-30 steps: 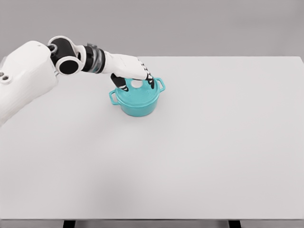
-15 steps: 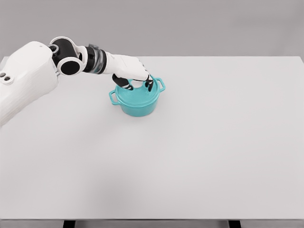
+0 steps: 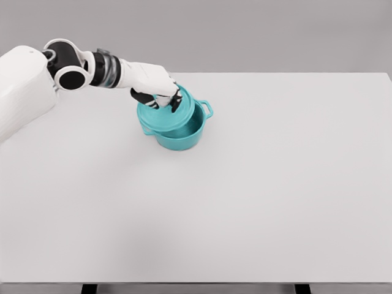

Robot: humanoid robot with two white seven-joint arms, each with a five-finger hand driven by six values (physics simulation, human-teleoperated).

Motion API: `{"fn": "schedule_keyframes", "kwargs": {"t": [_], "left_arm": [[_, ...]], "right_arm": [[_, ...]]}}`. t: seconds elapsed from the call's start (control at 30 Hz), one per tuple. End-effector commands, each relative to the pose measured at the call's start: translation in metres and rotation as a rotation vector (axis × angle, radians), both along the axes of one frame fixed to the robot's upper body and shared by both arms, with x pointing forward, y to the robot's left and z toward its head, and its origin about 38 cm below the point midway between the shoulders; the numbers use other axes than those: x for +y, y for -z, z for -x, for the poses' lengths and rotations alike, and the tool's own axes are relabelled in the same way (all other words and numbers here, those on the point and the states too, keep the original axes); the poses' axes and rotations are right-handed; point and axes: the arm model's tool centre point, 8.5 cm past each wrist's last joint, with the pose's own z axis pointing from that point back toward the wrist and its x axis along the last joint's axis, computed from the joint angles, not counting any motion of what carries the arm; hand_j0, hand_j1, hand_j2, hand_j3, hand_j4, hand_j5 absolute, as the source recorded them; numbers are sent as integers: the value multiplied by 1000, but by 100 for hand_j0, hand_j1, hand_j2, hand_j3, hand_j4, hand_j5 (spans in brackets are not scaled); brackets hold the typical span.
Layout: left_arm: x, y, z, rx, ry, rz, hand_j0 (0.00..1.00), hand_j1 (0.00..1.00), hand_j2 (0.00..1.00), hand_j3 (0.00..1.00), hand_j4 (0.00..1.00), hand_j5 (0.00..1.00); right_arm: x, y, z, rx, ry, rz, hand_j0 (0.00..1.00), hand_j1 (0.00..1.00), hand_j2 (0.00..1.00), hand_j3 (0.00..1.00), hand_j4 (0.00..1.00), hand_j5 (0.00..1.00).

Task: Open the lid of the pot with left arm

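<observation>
Fingers (image 3: 160,101) of the left hand (image 3: 154,82) curl onto the top of the teal lid (image 3: 165,113), gripping it. Beneath them the lid sits tilted, lifted off the teal pot (image 3: 182,131) just below and right. Around the pot spreads a plain white table (image 3: 245,196); beyond it, a grey wall (image 3: 257,33).

From my feed: white bench (image 3: 257,202) fills most of the view, surface flat and evenly lit, near edge running along the bottom. Two dark legs (image 3: 89,288) poke out under that near edge, one left, one right. Plain grey wall (image 3: 275,33) behind the far edge.
</observation>
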Motion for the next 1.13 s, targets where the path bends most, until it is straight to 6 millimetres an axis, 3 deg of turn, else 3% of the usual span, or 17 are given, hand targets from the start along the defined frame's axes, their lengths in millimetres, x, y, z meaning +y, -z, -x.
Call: {"fn": "schedule_keyframes", "kwargs": {"t": [0.0, 0.27, 0.4, 0.5, 0.57, 0.63, 0.83, 1.0, 1.1], "left_arm": [[22, -3, 0, -1, -24, -5, 48, 48, 48, 48, 48, 48], [119, -16, 8, -27, -148, -86, 48, 48, 48, 48, 48, 48], [124, -12, 10, -20, -151, -92, 49, 49, 49, 49, 49, 49], [125, -11, 10, -18, -154, -92, 55, 55, 55, 55, 55, 55], [125, -10, 10, -16, -155, -91, 73, 73, 73, 73, 73, 73], [126, -10, 9, -14, -160, -89, 100, 100, 100, 100, 100, 100], [128, -9, 9, -9, -168, -86, 100, 100, 100, 100, 100, 100], [213, -5, 12, 36, -378, -87, 100, 100, 100, 100, 100, 100], [233, 0, 10, 53, -440, -92, 100, 100, 100, 100, 100, 100]], "right_arm": [[0, 0, 0, 0, 0, 0, 100, 100, 100, 100, 100, 100], [0, 0, 0, 0, 0, 0, 100, 100, 100, 100, 100, 100], [0, 0, 0, 0, 0, 0, 100, 100, 100, 100, 100, 100], [0, 0, 0, 0, 0, 0, 100, 100, 100, 100, 100, 100], [0, 0, 0, 0, 0, 0, 100, 100, 100, 100, 100, 100], [0, 0, 0, 0, 0, 0, 100, 100, 100, 100, 100, 100], [0, 0, 0, 0, 0, 0, 100, 100, 100, 100, 100, 100], [0, 0, 0, 0, 0, 0, 100, 100, 100, 100, 100, 100], [0, 0, 0, 0, 0, 0, 100, 100, 100, 100, 100, 100]]}}
